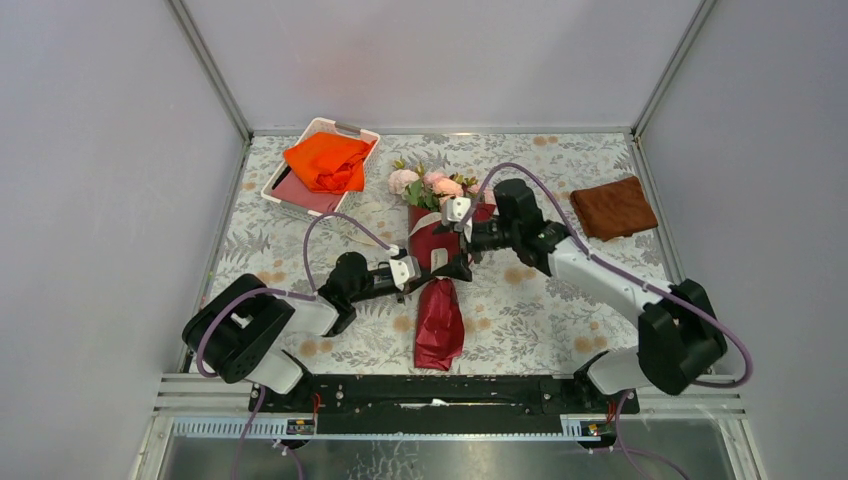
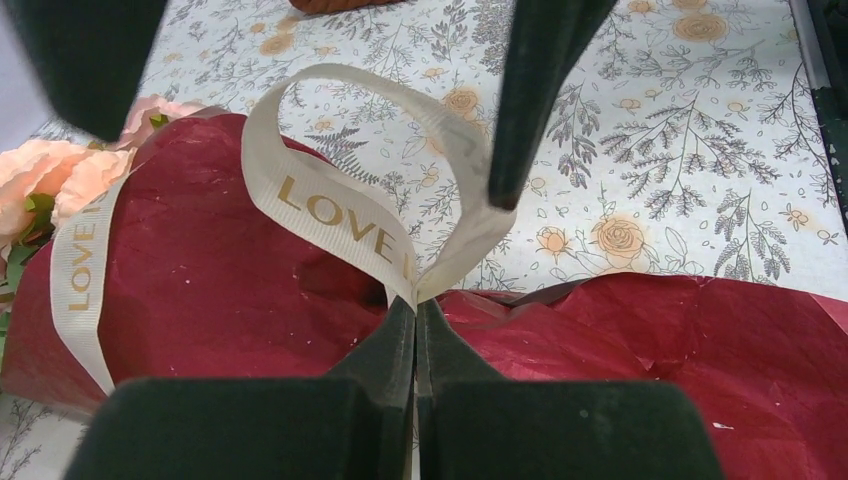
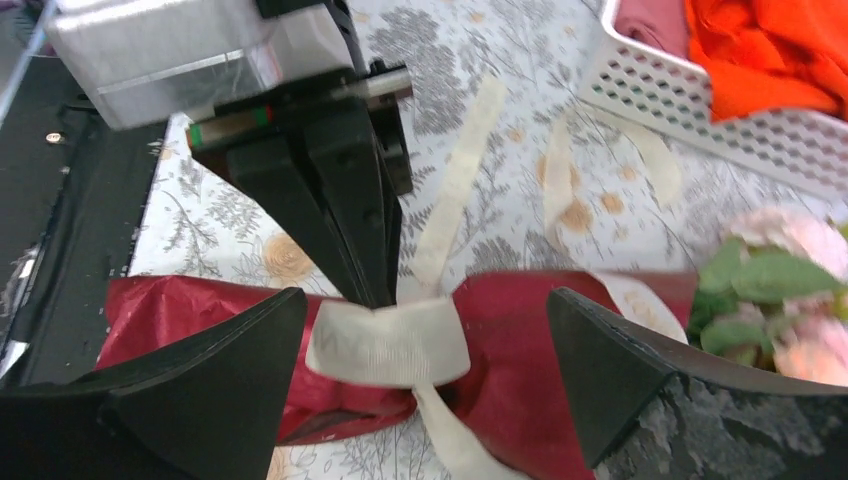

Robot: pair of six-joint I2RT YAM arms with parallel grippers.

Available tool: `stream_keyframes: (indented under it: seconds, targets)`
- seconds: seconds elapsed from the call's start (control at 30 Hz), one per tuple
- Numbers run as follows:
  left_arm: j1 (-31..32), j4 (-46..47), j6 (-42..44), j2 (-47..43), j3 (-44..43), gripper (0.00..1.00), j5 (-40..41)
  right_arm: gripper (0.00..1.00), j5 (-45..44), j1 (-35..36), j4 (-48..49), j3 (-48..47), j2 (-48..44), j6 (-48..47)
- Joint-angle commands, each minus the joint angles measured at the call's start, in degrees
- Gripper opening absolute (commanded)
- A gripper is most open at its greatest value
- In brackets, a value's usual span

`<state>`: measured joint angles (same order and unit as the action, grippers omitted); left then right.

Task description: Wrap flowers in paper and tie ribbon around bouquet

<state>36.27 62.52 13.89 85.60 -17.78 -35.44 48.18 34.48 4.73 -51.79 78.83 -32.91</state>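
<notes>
The bouquet lies mid-table, with the pink flowers (image 1: 430, 185) at its far end and the dark red paper (image 1: 438, 320) running toward me. A cream ribbon (image 2: 340, 215) printed "LOVE" goes round the paper (image 2: 200, 290) and rises in a loop. My left gripper (image 2: 416, 305) is shut on the base of that loop, just above the paper. My right gripper (image 3: 428, 300) is open and straddles the ribbon loop (image 3: 390, 340), with both fingers clear of it. Two loose ribbon tails trail across the table toward the basket. The left gripper (image 1: 436, 274) comes in from the left, and the right gripper (image 1: 445, 232) from the far right.
A white perforated basket (image 1: 340, 127) holding a folded orange cloth (image 1: 325, 160) stands at the back left, close to the ribbon tails. A folded brown cloth (image 1: 612, 207) lies at the back right. Grey walls enclose the floral-print table on three sides.
</notes>
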Motion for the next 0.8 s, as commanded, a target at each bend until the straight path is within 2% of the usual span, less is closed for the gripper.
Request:
stream_keyframes:
  seconds: [0.0,0.07,0.1,0.17,0.33,0.53,0.6,0.63,0.7,0.73,0.77]
  targets:
    - [-0.52,2.38,1.66,0.18,-1.47,0.00,-1.21,0.95,12.21,-0.13,-8.81,-7.95,4.96,-9.16]
    - [-0.74,2.18,1.71,0.05,-1.54,0.00,-1.32,0.80,12.64,-0.17,-14.61,-9.91,6.17,-11.94]
    - [-0.83,2.09,1.73,0.01,-1.43,0.00,-1.38,0.66,12.83,-0.15,-17.63,-11.01,6.76,-14.07]
    - [-1.00,1.91,1.54,-0.10,-1.49,0.00,-1.66,0.60,12.40,-0.13,-23.43,-12.66,7.27,-16.60]
    - [-1.03,1.81,1.44,-0.06,-1.62,0.00,-2.64,0.66,11.13,-0.18,-24.68,-13.24,8.04,-16.68]
    - [-1.14,1.38,1.84,0.09,-2.01,0.00,-2.77,0.65,6.20,-0.12,-18.92,-12.35,8.65,-12.22]
    - [-1.21,1.29,1.79,0.11,-1.99,0.00,-2.89,0.60,5.46,-0.12,-17.00,-12.08,8.37,-10.41]
    - [-1.20,1.29,1.75,0.09,-2.02,0.00,-2.92,0.48,4.99,-0.14,-16.13,-12.03,8.36,-9.15]
    - [-1.30,1.24,1.68,0.05,-1.94,0.00,-2.81,0.14,3.55,-0.18,-15.92,-12.56,8.36,-7.27]
    - [-1.30,1.05,1.61,0.01,-1.90,0.00,-2.86,0.02,2.37,-0.15,-16.25,-13.08,8.36,-6.13]
    - [-1.29,0.65,1.62,-0.18,-1.98,0.00,-2.83,0.00,1.63,-0.12,-16.67,-13.48,8.25,-5.17]
